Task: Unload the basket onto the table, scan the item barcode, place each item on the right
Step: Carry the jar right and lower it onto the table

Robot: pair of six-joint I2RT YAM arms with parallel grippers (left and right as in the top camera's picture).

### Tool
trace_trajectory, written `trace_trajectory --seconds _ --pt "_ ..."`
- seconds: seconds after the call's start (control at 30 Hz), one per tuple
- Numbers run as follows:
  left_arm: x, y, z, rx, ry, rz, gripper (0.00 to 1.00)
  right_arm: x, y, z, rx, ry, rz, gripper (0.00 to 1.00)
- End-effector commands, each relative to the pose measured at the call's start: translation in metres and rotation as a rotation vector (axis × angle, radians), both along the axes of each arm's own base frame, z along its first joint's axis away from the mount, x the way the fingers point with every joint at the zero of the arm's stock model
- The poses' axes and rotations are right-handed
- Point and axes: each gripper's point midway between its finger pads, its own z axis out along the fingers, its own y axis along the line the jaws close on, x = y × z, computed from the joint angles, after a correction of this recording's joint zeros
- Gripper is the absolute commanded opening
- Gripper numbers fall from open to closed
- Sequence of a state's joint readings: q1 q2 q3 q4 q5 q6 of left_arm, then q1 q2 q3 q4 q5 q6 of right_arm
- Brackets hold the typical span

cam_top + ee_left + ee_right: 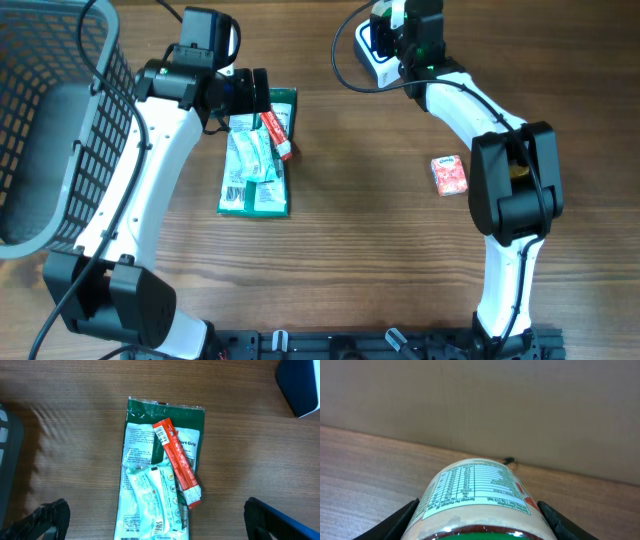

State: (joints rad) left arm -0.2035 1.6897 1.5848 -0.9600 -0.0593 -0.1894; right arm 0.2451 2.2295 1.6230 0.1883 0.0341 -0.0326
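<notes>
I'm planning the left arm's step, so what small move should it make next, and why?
Probably lower the left gripper straight down toward the red stick packet. The jaws stand wide open above it, holding nothing, and the packet lies on top of the green pouch with its barcode facing up.

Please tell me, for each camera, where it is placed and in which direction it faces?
Overhead: above the table, facing straight down; the left arm, right arm and basket show.
Left wrist: on the left arm, facing down at the green packet and red stick; the left fingers, open, show at the bottom corners.
Right wrist: on the right arm, facing along the table toward a wall; the right fingers flank a jar.
Shared: overhead and left wrist both show the packet and stick.
</notes>
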Motion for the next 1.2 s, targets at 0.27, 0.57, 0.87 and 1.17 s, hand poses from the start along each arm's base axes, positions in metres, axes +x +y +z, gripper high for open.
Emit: trace_trajectory --seconds 0.27,0.57,0.87,1.17 --pt "0.002 0.003 -0.002 0.004 0.002 0.016 1.0 -0.054 -0.013 0.156 0.072 -0.098 -0.01 0.22" --pt "0.002 0.003 -0.002 0.004 0.002 0.016 1.0 -0.205 -0.037 0.122 0.143 0.497 -0.086 0.2" --pt "0.002 0.003 -0.002 0.004 0.002 0.017 1.0 -0.288 -0.036 -0.02 0.141 1.023 -0.149 0.2" --pt "0.002 0.003 -0.002 0.004 0.002 0.017 1.0 -0.324 -0.05 -0.102 0.118 1.099 -0.207 0.21"
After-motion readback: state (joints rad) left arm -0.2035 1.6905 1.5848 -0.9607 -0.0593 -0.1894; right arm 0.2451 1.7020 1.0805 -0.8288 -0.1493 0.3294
